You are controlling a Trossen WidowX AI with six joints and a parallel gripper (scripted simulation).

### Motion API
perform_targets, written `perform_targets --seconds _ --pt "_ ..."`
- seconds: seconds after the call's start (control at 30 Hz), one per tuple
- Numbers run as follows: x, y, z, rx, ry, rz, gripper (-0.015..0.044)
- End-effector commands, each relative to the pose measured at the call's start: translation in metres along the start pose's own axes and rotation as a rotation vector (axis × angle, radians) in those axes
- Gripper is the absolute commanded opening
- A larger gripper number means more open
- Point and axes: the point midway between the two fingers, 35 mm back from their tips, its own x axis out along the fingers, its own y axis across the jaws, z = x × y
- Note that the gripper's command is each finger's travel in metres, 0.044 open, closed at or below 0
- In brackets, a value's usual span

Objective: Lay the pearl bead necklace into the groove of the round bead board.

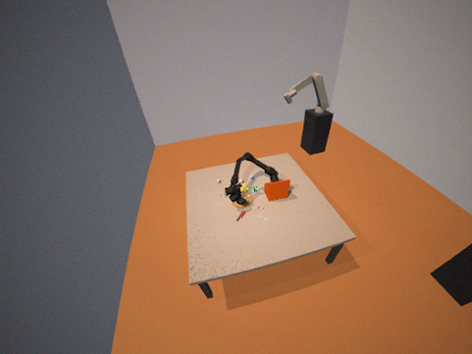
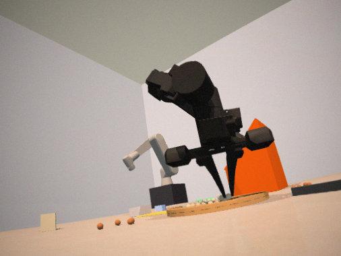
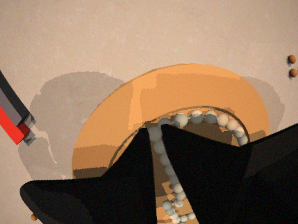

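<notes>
So my gripper (image 1: 243, 202) (image 2: 228, 196) (image 3: 153, 132) is nearly shut, and from what I can see it's got one bead of the pearl bead necklace (image 2: 210, 202) (image 3: 181, 120) pinched at the tips. The necklace is on the round bead board (image 1: 251, 203) (image 2: 249, 201) (image 3: 190, 85), only partly following the groove (image 3: 120, 150).

Going by my wrist view, with the tips as the clock's centre: one run of beads curves off toward 3 o'clock along the inner rim, which looks about right. The other run drops between my fingers toward 5 or 6, then bunches up. The bit of groove I can see without beads heads off toward 7 or 8, so imo that's the way the loose run has to swing. I'd set this bead down before chasing the rest, or the good arc might get dragged out.

Looks-wise: round beads, cream where lit, grey in my shadow, strung close, kinda floppy I'd guess.
</notes>
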Motion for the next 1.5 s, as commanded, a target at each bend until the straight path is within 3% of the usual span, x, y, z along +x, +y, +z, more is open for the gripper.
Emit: perform_targets --seconds 0.0,0.47,1.43,1.47 --pt "-0.0001 -0.0003 -0.0001 0.001 0.0 0.0 0.0079" --pt "-0.0008 0.0004 -0.0008 -0.005 0.003 0.001 0.044" --pt "-0.0052 0.0004 -0.0008 -0.006 0.002 0.001 0.044" --pt "-0.0062 0.0003 -0.001 -0.008 0.002 0.001 0.0414"
